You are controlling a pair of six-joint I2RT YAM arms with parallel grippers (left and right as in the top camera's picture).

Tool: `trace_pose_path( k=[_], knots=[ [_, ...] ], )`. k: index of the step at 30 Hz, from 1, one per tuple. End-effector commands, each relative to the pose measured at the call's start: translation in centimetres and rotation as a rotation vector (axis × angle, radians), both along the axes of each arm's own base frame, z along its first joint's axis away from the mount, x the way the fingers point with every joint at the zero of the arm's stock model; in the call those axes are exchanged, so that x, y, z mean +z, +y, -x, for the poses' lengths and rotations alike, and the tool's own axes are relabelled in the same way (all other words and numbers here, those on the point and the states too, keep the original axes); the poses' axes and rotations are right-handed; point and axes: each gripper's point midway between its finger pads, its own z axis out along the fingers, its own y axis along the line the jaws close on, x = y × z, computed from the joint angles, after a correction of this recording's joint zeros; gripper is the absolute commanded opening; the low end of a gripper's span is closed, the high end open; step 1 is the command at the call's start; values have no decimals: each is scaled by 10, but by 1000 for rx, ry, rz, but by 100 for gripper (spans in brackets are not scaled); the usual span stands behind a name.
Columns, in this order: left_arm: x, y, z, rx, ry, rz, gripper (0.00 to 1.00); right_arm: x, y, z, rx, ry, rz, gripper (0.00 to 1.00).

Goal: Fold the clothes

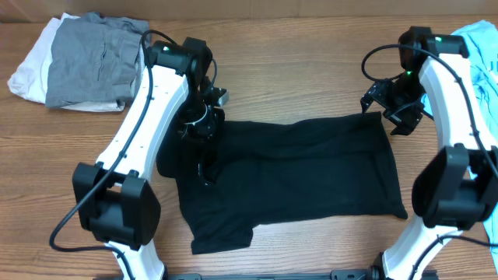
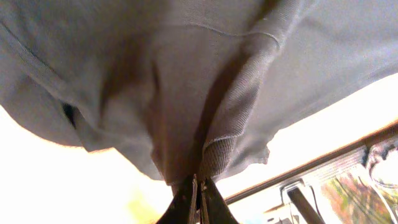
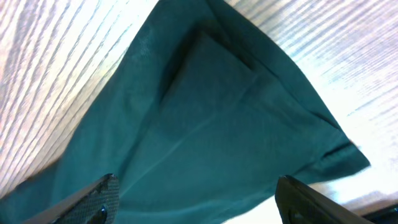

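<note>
– On the table [image 1: 296, 78], at its middle, the shirt [image 1: 311, 171] is spread nearly flat. How is it expected to handle?

– It is judged light, limp and not fragile. No shape is kept by it, so a lifted edge is likely to sag and drag the rest along. It is best taken at corners or hems, where doubled cloth gives a firmer pinch.

– And what is held?

– The left gripper [image 2: 199, 196] is closed tight, and a ribbed edge of the shirt is pinched in it, at the far left corner. The right gripper [image 3: 196, 180] is spread wide over the far right corner. Nothing is gripped by it, and whether the cloth is touched cannot be told.

– Which way is the shirt pointed?

– Its long axis is laid across the table, from the robot's left to its right. A sleeve-like flap [image 1: 222, 229] is seen at the near left, so the shoulders are judged to lie leftward and the hem rightward. The neck itself is not made out.

– Other clothes?

– A grey stack [image 1: 89, 58] is set at the far left and a blue garment [image 1: 482, 39] at the far right, both apart from the shirt.
</note>
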Motion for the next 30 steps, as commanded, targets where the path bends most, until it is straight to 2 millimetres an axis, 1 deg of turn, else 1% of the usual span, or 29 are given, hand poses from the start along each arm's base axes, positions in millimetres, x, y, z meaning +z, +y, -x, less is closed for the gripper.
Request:
trace_pose_path(
  k=[1, 3, 5, 9, 10, 11, 12, 14, 16, 17, 18, 20, 21, 22, 23, 24, 25, 27, 29, 30],
  knots=[
    [9, -14, 12, -41, 19, 31, 4, 17, -2, 4, 2, -44, 15, 84],
    [10, -19, 21, -65, 43, 23, 4, 19, -2, 5, 2, -46, 15, 84],
    [11, -22, 31, -86, 70, 10, 4, 18, -2, 7, 2, -38, 14, 84],
    [8, -27, 37, -121, 78, -20, 4, 1, -1, 17, 14, 8, 8, 85],
    [7, -25, 36, -125, 71, -39, 9, -4, -1, 19, 14, 18, 7, 85],
    [5, -21, 35, -113, 67, -71, 29, -9, -1, 21, 14, 25, 6, 85],
    [3, -15, 33, -88, 62, -116, 45, -15, 0, 22, 13, 30, 2, 85],
    [-1, -3, 29, -44, 51, -193, 56, -23, 4, 24, 14, 34, -17, 86],
    [-3, 10, 24, -8, 29, -261, 94, -30, 9, 22, 37, 21, -52, 86],
    [-3, 15, 21, 8, 16, -285, 94, -33, 13, 20, 55, 9, -73, 86],
    [-4, 18, 17, 21, 2, -302, 92, -35, 15, 19, 68, 1, -88, 86],
    [-5, 16, 11, 35, -25, -295, 81, -41, 16, 17, 73, -10, -97, 86],
    [-6, 12, 7, 41, -39, -276, 77, -44, 17, 16, 74, -17, -100, 85],
    [-8, 4, 1, 49, -56, -233, 72, -49, 20, 13, 82, -35, -113, 83],
    [-8, -2, -2, 53, -65, -203, 70, -52, 22, 11, 85, -45, -125, 80],
    [-8, -6, -4, 50, -71, -179, 65, -55, 24, 10, 84, -52, -137, 80],
    [-9, -9, -5, 46, -75, -162, 63, -58, 27, 10, 83, -58, -152, 80],
    [-11, -10, -8, 46, -86, -161, 61, -65, 29, 11, 79, -61, -165, 80],
    [-15, -9, -7, 46, -82, -164, 62, -73, 28, 12, 54, -59, -158, 80],
    [-17, -9, -7, 46, -81, -165, 64, -77, 28, 13, 39, -57, -156, 80]
  ],
)
